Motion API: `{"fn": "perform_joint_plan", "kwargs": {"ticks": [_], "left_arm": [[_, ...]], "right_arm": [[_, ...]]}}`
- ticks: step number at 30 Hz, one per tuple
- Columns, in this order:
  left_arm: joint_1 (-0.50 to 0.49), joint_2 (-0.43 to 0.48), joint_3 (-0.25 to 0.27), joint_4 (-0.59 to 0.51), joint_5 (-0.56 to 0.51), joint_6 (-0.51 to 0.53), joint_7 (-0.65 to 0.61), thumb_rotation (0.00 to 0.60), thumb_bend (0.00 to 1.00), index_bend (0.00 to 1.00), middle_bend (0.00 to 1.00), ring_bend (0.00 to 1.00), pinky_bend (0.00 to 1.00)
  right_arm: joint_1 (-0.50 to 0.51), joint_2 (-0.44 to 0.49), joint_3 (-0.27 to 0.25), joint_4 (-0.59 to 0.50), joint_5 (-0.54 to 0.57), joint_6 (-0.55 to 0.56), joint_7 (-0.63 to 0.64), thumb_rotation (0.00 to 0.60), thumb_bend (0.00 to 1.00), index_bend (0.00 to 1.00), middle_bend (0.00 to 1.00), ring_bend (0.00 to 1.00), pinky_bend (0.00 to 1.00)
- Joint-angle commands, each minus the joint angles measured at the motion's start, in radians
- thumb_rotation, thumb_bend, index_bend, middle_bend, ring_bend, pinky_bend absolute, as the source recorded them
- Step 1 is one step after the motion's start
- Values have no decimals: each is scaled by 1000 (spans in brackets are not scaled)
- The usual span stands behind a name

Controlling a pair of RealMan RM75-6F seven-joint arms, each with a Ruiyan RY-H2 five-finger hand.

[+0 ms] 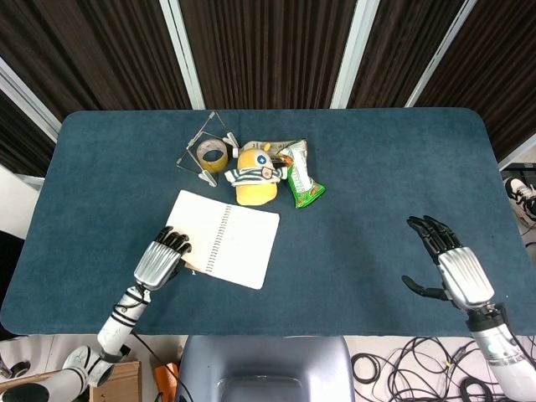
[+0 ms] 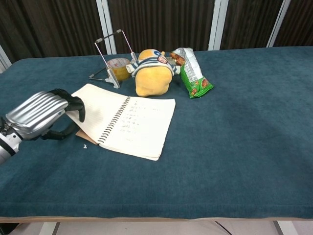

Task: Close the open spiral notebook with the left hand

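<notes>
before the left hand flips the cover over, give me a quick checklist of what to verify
1. Left hand at the left page edge of the spiral notebook, fingers on top, thumb beneath: ok.
2. Left side lifted off the table: ok, brown cover shows underneath in the chest view.
3. Firm grip on the page stack: cannot tell.
4. Right page free of clutter: ok.
5. Plush toy and snack bag clear of the notebook: ok, though close behind it.
6. Right hand well away, holding nothing: ok.
</notes>
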Motion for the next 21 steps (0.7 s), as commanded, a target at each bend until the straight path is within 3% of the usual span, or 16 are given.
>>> {"fn": "perform_joint_plan", "kwargs": {"ticks": [1, 12, 21], "left_arm": [[-5, -31, 22, 74, 43, 85, -4, 600, 578, 597, 442, 387, 304], [-6, 4, 123, 190, 184, 324, 108, 600, 573, 607, 445, 391, 304], [-109, 15, 194, 199, 285, 323, 216, 600, 516, 561, 379, 312, 260]], "right_arm": [[-5, 2, -1, 0, -1, 7, 3, 600, 158, 38, 73, 20, 115], [-11, -1, -3, 13, -9, 18, 17, 600, 159, 38, 74, 20, 115], [-14, -2, -2, 6, -9, 22, 7, 600, 158, 38, 73, 20, 115]]}}
